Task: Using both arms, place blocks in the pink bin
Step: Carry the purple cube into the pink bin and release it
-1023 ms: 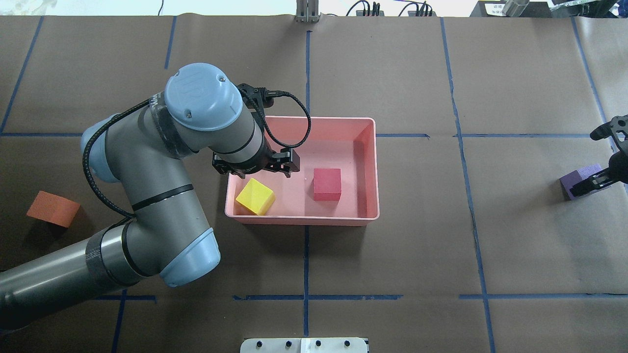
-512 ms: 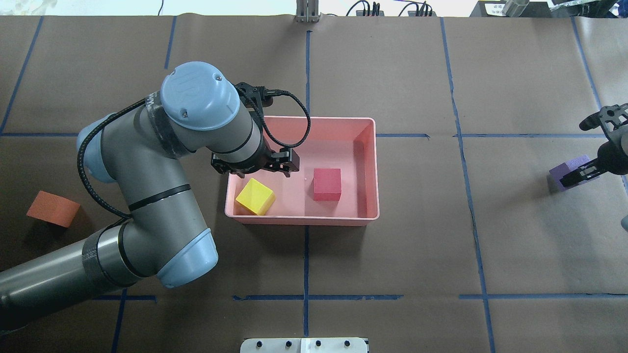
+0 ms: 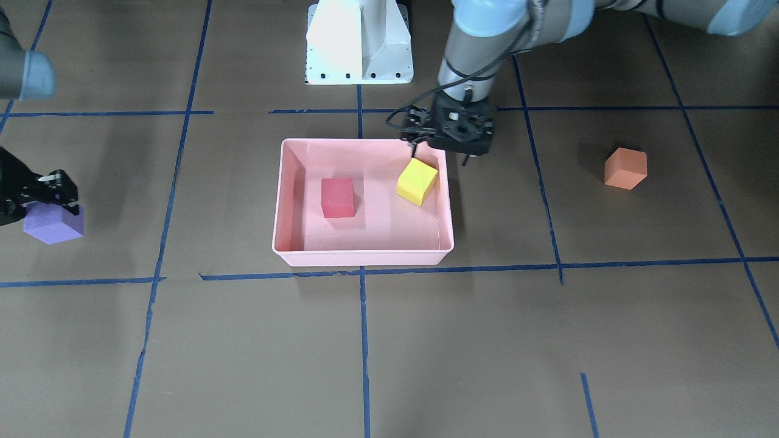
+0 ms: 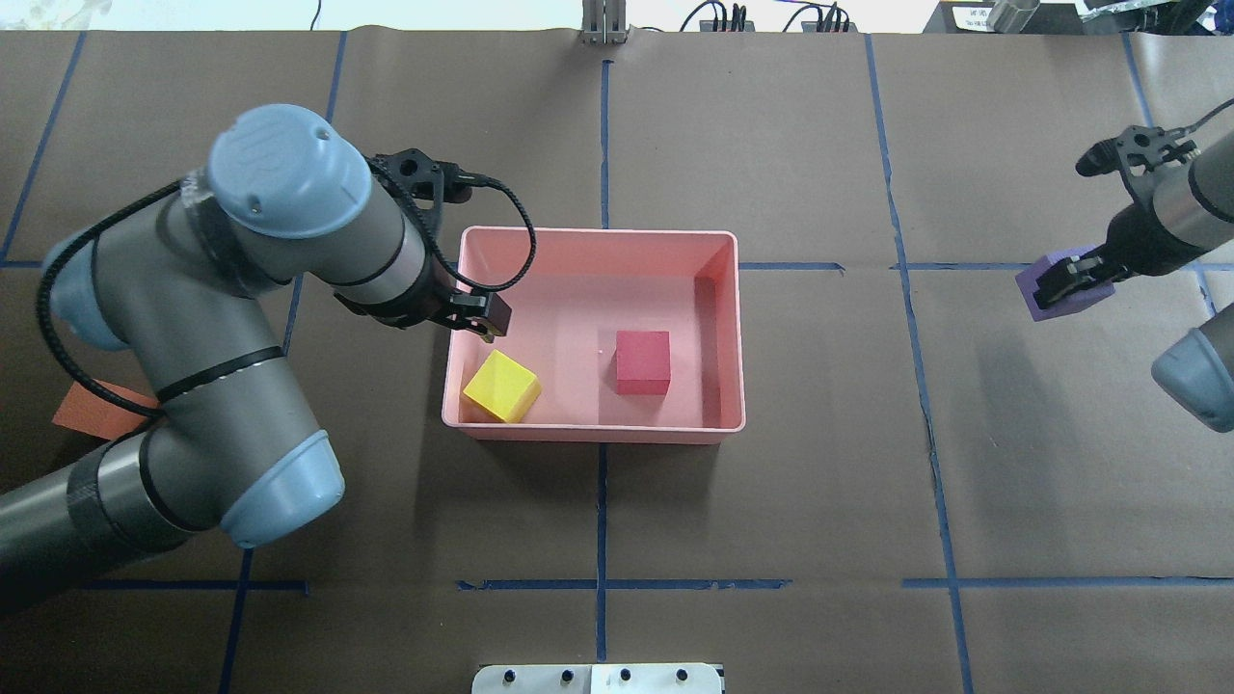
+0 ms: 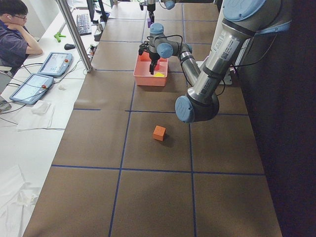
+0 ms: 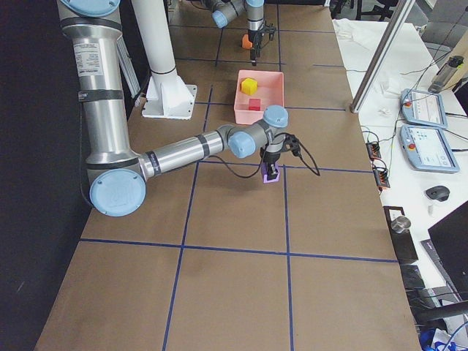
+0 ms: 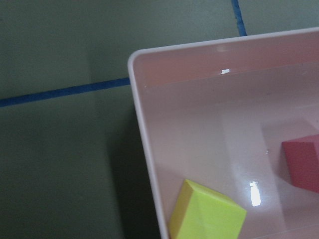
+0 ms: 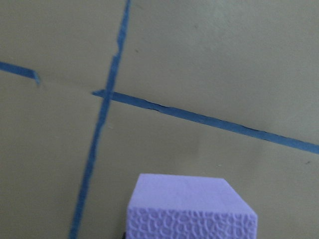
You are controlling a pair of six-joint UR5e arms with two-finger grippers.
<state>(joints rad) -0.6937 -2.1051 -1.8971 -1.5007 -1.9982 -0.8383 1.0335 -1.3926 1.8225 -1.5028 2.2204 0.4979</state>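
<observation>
The pink bin (image 4: 593, 432) sits at the middle of the tabletop (image 4: 771, 520), which is covered in brown paper and crossed by blue tape lines (image 4: 600, 125). Two blocks lie inside it. The red block (image 4: 643, 361) rests flat on the floor near the bin's centre. The yellow-green block (image 4: 501, 387) is tipped on an edge in the corner nearest the robot and the tabletop's left edge, and leans against the bin's wall. The left claw (image 3: 440, 152) hangs above that same corner of the bin, over the left wall. Its two fingers look spread apart with nothing between them, though the wrist hides much of it from overhead. The orange block (image 3: 625, 168) lies alone on the paper well toward the left edge, apart from the bin and from both claws. Near the right edge, the right claw (image 4: 1072, 281) is closed on the purple block (image 3: 53, 226), with a finger pressed to each side. That block hangs clear above the paper. It is well apart from the bin.
</observation>
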